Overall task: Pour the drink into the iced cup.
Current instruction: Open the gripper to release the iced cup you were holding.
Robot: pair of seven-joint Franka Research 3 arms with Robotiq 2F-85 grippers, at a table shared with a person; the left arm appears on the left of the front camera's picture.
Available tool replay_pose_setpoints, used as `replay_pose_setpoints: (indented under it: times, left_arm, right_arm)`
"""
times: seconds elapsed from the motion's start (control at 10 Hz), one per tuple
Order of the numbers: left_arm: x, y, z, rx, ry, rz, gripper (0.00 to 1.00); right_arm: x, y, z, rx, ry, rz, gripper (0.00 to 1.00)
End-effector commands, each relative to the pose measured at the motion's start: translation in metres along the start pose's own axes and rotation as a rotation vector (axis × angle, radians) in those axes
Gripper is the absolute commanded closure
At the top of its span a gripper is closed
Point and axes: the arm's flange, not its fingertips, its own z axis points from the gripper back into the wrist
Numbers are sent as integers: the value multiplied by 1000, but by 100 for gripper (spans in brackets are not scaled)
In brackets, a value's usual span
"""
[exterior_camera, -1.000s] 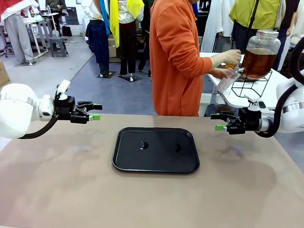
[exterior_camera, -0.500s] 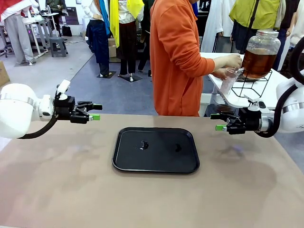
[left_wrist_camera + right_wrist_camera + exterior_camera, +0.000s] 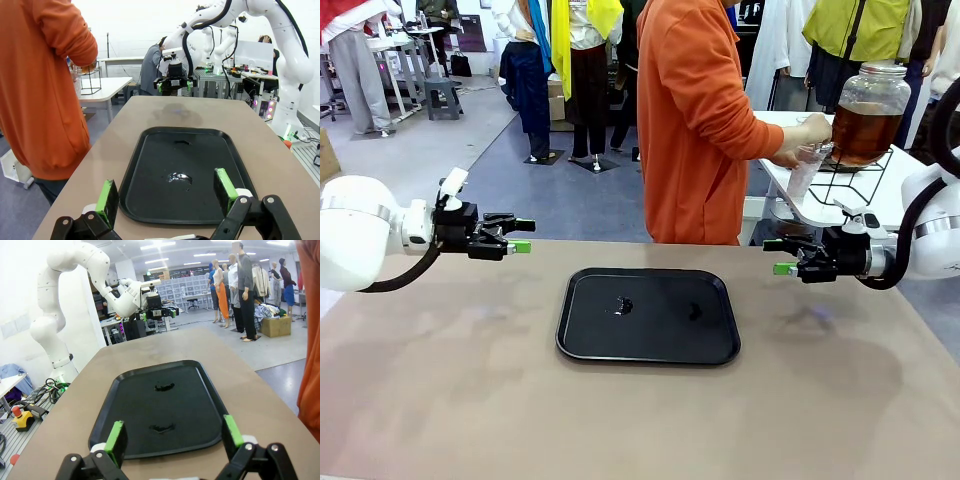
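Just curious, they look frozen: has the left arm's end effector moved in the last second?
No. The left end effector sits in the same spot relative to the black rectangular plastic tray.

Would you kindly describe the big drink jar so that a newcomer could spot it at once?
Look past the brown table and the person in orange to the white side table at far right. On a black wire stand there sits the jar: clear, wide, lidded, holding amber-brown drink. No other jar nearby holds brown liquid.
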Motion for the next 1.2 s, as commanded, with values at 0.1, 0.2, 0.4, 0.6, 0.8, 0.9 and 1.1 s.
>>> replay_pose_setpoints:
  times: [0.1,0.2,0.4,0.6,0.8,0.9,1.1]
  left_arm:
    - [4,-1,-1,6,7,3,0]
    - [4,-1,-1,6,7,3,0]
    - [4,-1,-1,6,7,3,0]
    - [4,-1,-1,6,7,3,0]
    - [4,-1,-1,6,7,3,0]
    - [4,-1,-1,6,7,3,0]
    - [4,-1,-1,6,7,3,0]
  right_arm:
    - [3,0,-1,1,-3,2,0]
    - [3,0,-1,1,-3,2,0]
    - [3,0,-1,1,-3,2,0]
    - [3,0,-1,1,-3,2,0]
    - [3,0,-1,1,-3,2,0]
    - [3,0,-1,1,-3,2,0]
    - [3,0,-1,1,-3,2,0]
